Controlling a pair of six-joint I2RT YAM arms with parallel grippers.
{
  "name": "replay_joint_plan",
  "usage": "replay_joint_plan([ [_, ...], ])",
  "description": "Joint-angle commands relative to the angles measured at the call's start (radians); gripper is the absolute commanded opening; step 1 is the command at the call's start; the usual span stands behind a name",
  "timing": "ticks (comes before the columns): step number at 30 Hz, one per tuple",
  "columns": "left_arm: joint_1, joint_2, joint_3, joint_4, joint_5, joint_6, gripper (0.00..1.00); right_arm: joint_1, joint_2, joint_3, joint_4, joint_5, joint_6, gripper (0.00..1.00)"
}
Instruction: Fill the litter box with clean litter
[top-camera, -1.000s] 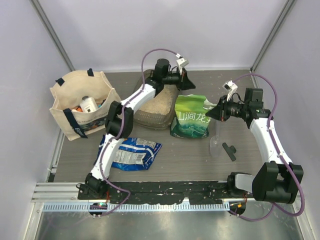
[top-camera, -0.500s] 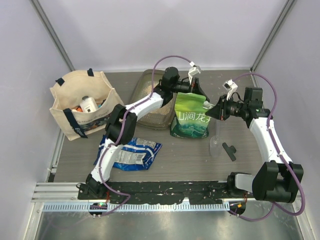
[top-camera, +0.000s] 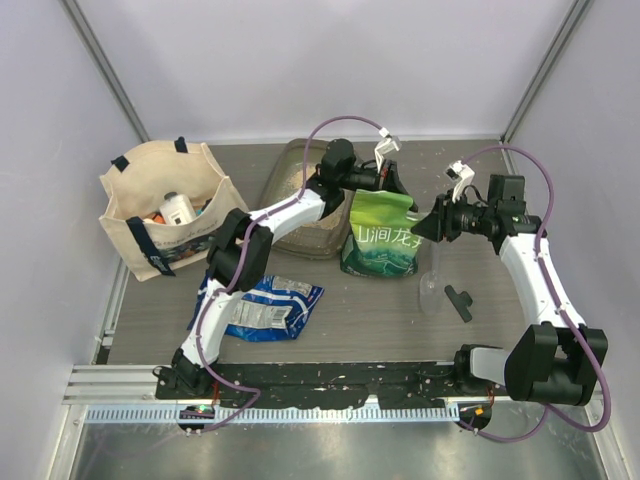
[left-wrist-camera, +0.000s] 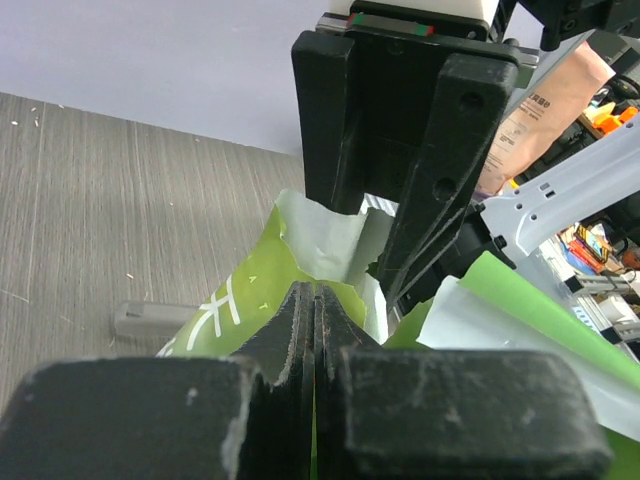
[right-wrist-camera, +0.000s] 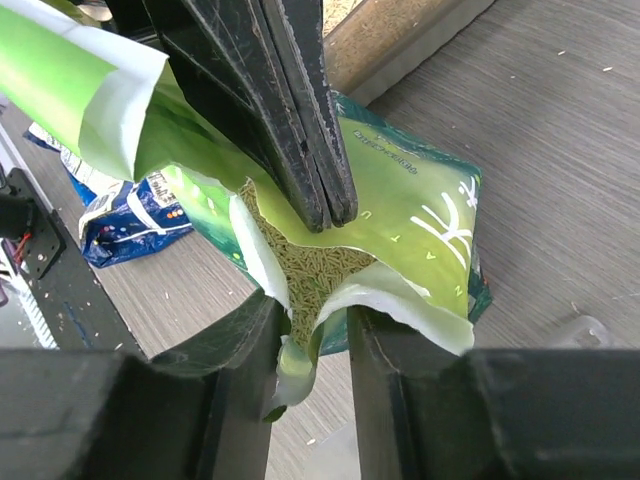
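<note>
Risk: the green bag (top-camera: 380, 235) is open at its torn top, with litter (right-wrist-camera: 318, 268) exposed. The left fingers (left-wrist-camera: 315, 310) are pressed together, pinching that edge. The right fingers (right-wrist-camera: 312, 330) stand spread, a flap loose between them. Held by one pinch, the bag may sag or tip and spill onto the desk (top-camera: 360, 310).

The litter box (top-camera: 296, 246) stands just beside the bag, partly filled.

Count: one litter box, one green bag, one tote bag (top-camera: 165, 215), one blue packet (top-camera: 265, 305).
</note>
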Motion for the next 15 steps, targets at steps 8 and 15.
replay_joint_plan([
  [8, 0.032, -0.021, 0.063, 0.042, -0.054, -0.016, 0.00, -0.105, -0.103, 0.085, -0.130, 0.041, -0.051, 0.69],
  [15, 0.103, -0.047, 0.160, -0.076, -0.155, 0.031, 0.24, -0.198, -0.089, 0.139, -0.222, -0.008, -0.184, 0.80],
])
